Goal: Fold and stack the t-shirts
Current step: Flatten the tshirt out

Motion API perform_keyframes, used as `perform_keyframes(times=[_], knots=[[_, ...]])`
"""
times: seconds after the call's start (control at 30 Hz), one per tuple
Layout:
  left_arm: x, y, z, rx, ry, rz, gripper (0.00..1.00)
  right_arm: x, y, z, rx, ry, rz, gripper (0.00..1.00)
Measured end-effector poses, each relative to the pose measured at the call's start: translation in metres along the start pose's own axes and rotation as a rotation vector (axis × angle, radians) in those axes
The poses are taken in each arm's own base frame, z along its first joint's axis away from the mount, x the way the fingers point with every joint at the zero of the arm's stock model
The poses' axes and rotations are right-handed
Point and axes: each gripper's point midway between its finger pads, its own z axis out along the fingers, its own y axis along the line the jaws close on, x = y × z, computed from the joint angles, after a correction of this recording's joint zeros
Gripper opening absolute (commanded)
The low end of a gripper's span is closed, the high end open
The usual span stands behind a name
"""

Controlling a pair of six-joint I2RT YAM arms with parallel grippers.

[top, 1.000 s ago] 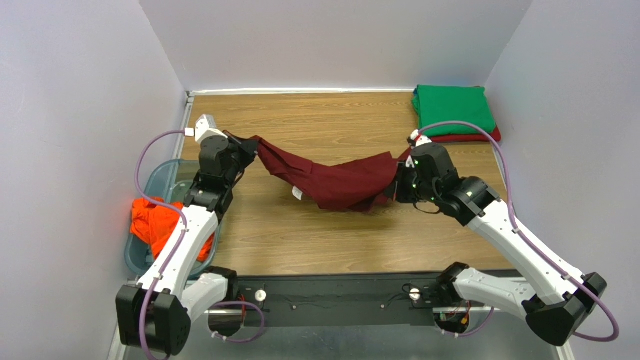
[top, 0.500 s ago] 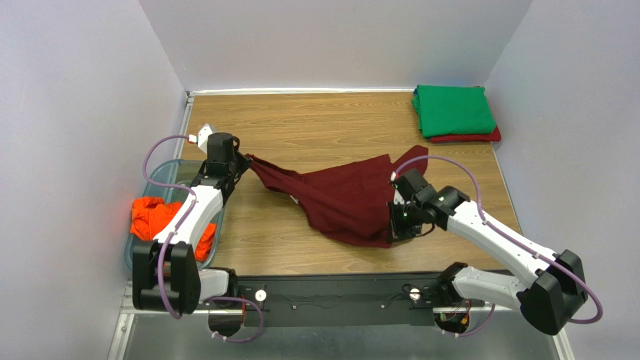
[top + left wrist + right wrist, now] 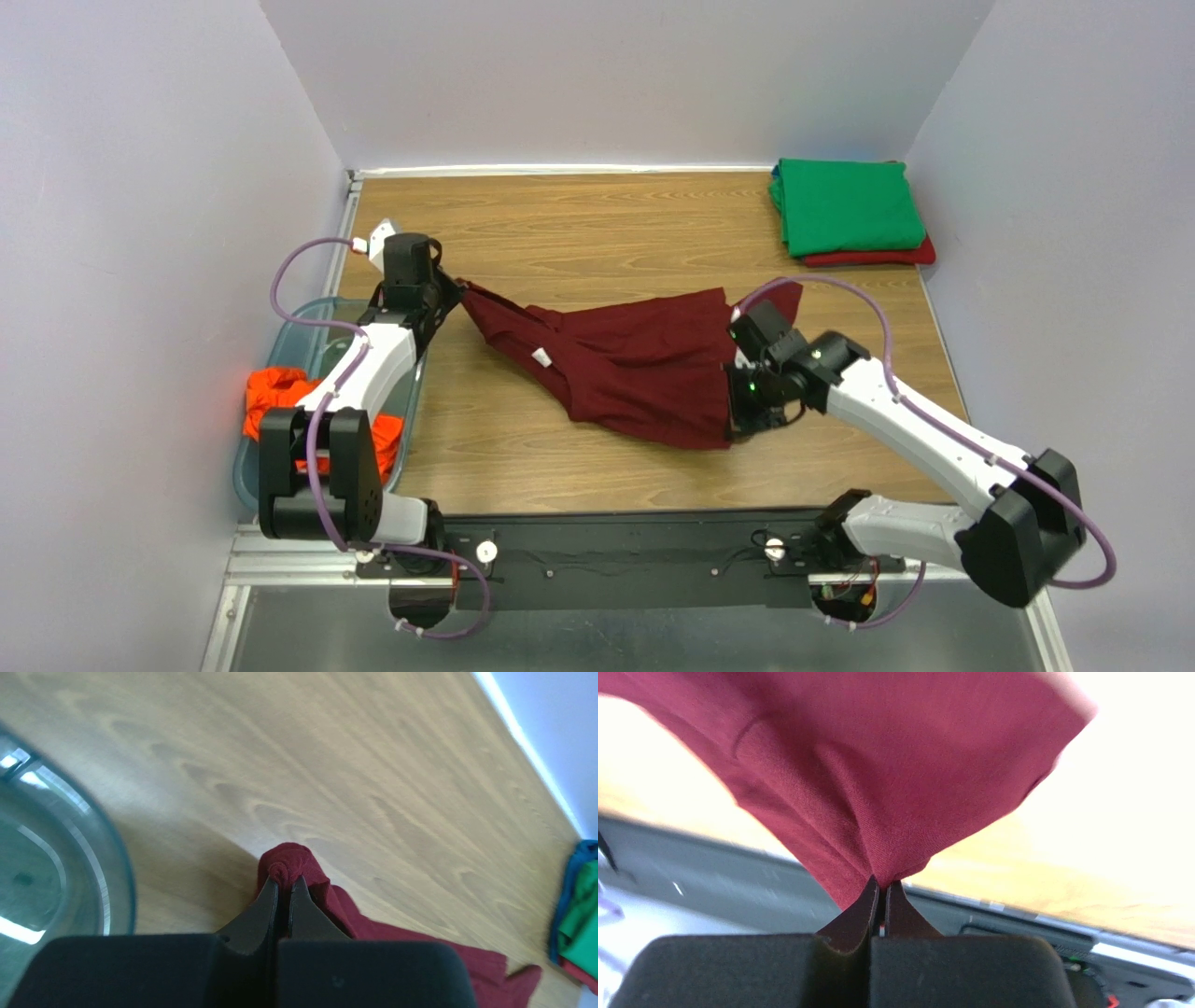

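Note:
A dark maroon t-shirt [image 3: 631,364] hangs stretched between both arms over the wooden table, its small white neck label [image 3: 539,357] showing near its left part. My left gripper [image 3: 452,297] is shut on a bunched corner of the maroon cloth [image 3: 291,864] at the table's left. My right gripper [image 3: 732,406] is shut on the shirt's other end, and the maroon cloth [image 3: 892,777] fans out from the right gripper's [image 3: 884,885] tips. A folded green t-shirt [image 3: 846,206] lies on a folded red one [image 3: 877,258] at the back right. An orange t-shirt [image 3: 288,406] sits in the bin.
A clear teal plastic bin [image 3: 306,325] stands off the table's left edge, and its rim [image 3: 112,861] shows close to my left gripper. White walls close in the table on three sides. The black arm mount rail [image 3: 631,546] runs along the near edge.
Both arms have come nearer and lower with the maroon shirt. The right gripper swung down toward the front edge, and the cloth now spreads wider over the table.

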Motion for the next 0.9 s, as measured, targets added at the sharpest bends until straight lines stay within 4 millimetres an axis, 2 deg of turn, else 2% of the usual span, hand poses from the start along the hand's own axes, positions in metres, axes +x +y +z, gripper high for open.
perform_keyframes(times=[0.1, 0.13, 0.17, 0.23, 0.27, 0.3, 0.33, 0.37, 0.43, 0.47, 0.5, 0.57, 0.67, 0.7, 0.73, 0.77, 0.8, 0.9], knots=[[-0.018, -0.025, -0.004, 0.065, -0.022, 0.0, 0.0, -0.051, 0.009, -0.014, 0.039, -0.116, 0.009, 0.01], [-0.024, -0.033, -0.006, 0.086, -0.03, -0.001, 0.0, -0.08, 0.011, -0.024, 0.046, -0.182, 0.027, 0.01], [-0.033, -0.043, -0.009, 0.115, -0.045, -0.003, 0.0, -0.098, 0.012, -0.031, 0.046, -0.225, 0.04, 0.01], [-0.055, -0.068, -0.017, 0.178, -0.08, -0.007, 0.0, -0.154, 0.007, -0.058, 0.049, -0.373, 0.093, 0.01], [-0.066, -0.08, -0.022, 0.207, -0.098, -0.008, 0.0, -0.171, 0.003, -0.069, 0.056, -0.418, 0.112, 0.01], [-0.075, -0.09, -0.028, 0.227, -0.111, -0.009, 0.0, -0.201, -0.003, -0.09, 0.069, -0.497, 0.139, 0.01], [-0.079, -0.094, -0.03, 0.236, -0.116, -0.01, 0.0, -0.219, -0.006, -0.104, 0.074, -0.552, 0.152, 0.01], [-0.098, -0.112, -0.041, 0.278, -0.158, -0.012, 0.0, -0.241, -0.007, -0.125, 0.076, -0.62, 0.16, 0.01], [-0.116, -0.127, -0.056, 0.308, -0.187, -0.014, 0.0, -0.274, -0.006, -0.164, 0.069, -0.743, 0.158, 0.01], [-0.124, -0.134, -0.063, 0.325, -0.203, -0.015, 0.0, -0.282, -0.003, -0.179, 0.06, -0.784, 0.152, 0.01], [-0.139, -0.148, -0.078, 0.358, -0.234, -0.016, 0.0, -0.295, 0.002, -0.205, 0.046, -0.852, 0.138, 0.01], [-0.166, -0.17, -0.109, 0.423, -0.298, -0.018, 0.0, -0.308, 0.01, -0.248, 0.024, -0.961, 0.113, 0.01], [-0.197, -0.195, -0.164, 0.518, -0.391, -0.016, 0.0, -0.311, 0.019, -0.303, -0.002, -1.091, 0.073, 0.06], [-0.208, -0.202, -0.19, 0.559, -0.432, -0.014, 0.0, -0.309, 0.021, -0.317, -0.008, -1.122, 0.063, 0.07], [-0.213, -0.206, -0.202, 0.579, -0.451, -0.013, 0.0, -0.306, 0.022, -0.333, -0.015, -1.159, 0.055, 0.07], [-0.223, -0.213, -0.234, 0.627, -0.498, -0.011, 0.0, -0.301, 0.024, -0.348, -0.022, -1.192, 0.046, 0.06], [-0.228, -0.215, -0.25, 0.652, -0.522, -0.01, 0.0, -0.298, 0.024, -0.359, -0.027, -1.216, 0.039, 0.06], [-0.241, -0.221, -0.321, 0.756, -0.622, -0.008, 0.0, -0.278, 0.028, -0.402, -0.053, -1.312, 0.013, 0.05]])
